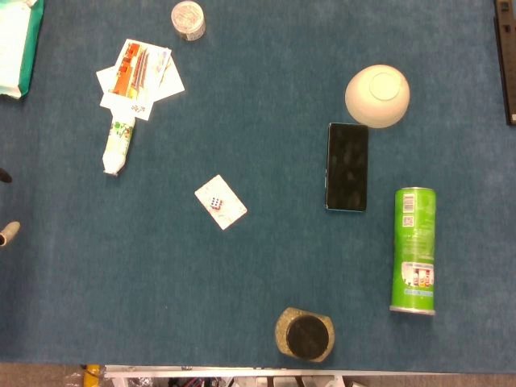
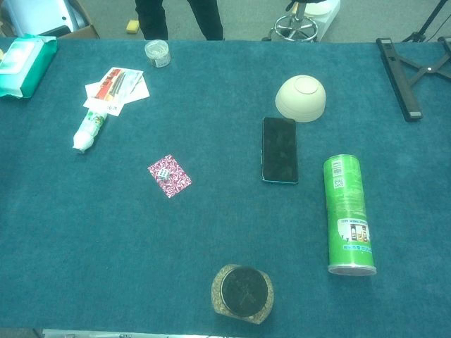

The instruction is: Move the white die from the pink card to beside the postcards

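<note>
Left hand [image 1: 8, 234] barely entering frame, finger state indeterminate; white die [image 1: 215, 202] sitting on pink card [image 2: 169, 176], well right of it. Advise pinching the die only.

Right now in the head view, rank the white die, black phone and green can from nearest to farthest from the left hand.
Only a sliver of the left hand shows, at the left edge.
1. white die, on the pink card, mid-table.
2. black phone, right of centre.
3. green can, lying far right.
</note>
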Robot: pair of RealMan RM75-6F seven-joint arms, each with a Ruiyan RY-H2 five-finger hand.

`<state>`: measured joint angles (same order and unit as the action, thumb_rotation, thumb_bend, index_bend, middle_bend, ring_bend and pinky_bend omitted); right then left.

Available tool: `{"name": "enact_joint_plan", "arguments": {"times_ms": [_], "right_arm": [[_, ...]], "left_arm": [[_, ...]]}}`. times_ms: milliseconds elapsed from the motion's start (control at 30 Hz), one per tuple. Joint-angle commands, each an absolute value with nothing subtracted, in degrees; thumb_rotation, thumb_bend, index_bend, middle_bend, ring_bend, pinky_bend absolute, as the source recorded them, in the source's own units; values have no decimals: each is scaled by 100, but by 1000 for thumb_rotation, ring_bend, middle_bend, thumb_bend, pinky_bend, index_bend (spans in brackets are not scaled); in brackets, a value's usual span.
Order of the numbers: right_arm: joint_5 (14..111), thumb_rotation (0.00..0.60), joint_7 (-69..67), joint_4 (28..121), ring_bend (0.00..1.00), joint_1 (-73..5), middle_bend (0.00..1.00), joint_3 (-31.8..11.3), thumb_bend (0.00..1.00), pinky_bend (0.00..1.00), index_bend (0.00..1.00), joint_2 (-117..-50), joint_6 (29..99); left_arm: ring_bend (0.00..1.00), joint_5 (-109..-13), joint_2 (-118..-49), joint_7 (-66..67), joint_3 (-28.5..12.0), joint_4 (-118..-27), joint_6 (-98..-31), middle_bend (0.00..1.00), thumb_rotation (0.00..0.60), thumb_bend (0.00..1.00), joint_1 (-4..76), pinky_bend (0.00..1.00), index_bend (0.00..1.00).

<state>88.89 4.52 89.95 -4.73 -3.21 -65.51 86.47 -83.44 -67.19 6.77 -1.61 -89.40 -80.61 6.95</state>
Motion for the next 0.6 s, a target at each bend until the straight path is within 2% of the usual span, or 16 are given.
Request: {"name": "enact_joint_plan", "arguments": {"times_ms": [33,367,600], "right_arm": [[8921,600,455,8975,446,-478,406,-297,0,569,553,-6577,8634],[8938,600,403,8946,446,-492,407,-294,0,569,553,-6602,8625],[8845,600,224,8850,446,-544,407,-341,0,569,553,-6607,8525]], "left_arm": [[97,-8374,-6702,657,-153,-8960,-8093,156,600,115,685,321,380],[97,-8395,-6696,677,-136,-9000,-8116,156,600,115,674,321,380],[87,-8413,-6784,502,-54,-8989,-7898,154,600,115,738,320,396]]}}
